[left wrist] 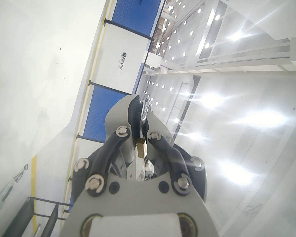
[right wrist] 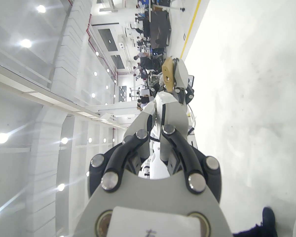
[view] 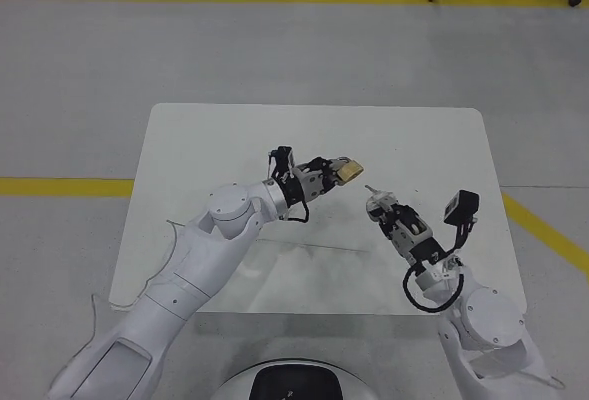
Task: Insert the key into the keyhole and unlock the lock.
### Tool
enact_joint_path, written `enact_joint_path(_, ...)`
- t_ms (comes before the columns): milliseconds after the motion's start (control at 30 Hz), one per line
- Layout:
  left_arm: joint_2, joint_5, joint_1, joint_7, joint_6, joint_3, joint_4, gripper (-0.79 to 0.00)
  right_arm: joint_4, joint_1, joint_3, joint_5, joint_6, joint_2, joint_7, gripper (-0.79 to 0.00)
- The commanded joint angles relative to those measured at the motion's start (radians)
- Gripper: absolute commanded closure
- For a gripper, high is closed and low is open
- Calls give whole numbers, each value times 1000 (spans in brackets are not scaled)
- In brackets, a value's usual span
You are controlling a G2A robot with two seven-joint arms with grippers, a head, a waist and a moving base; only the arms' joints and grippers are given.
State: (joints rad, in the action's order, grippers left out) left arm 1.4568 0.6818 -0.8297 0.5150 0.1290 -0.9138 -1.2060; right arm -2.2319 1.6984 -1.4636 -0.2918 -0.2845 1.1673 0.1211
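White rectangular table with rounded corners point(view: 174, 130), set on a pale grey glossy floor point(view: 274, 50). Yellow painted floor line point(view: 44, 186) emerging from either side of the table, angled off on one side. Beyond, a row of blue perforated partition panels in black frames point(left wrist: 135, 3), with one white partition panel point(left wrist: 123, 57) between them. Overhead, high white ceiling beams point(left wrist: 236, 60) and many round ceiling lamps point(left wrist: 233, 36), several flaring into starbursts. Deeper in the hall, dark work desks point(right wrist: 160, 30) alongside another yellow stripe point(right wrist: 194, 18).
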Motion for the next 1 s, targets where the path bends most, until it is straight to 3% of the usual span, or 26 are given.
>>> enact_joint_path(0,6,-21,7,-27,-17,11,2,0,-4,7,16,35,34,6,-95,0)
enact_joint_path(333,29,-40,24,-59,-50,42,18,0,41,-60,131,133,-1,27,-244,0)
enact_joint_path(967,49,-56,26,-52,-65,37,40,0,80,-114,158,165,-59,46,-245,0)
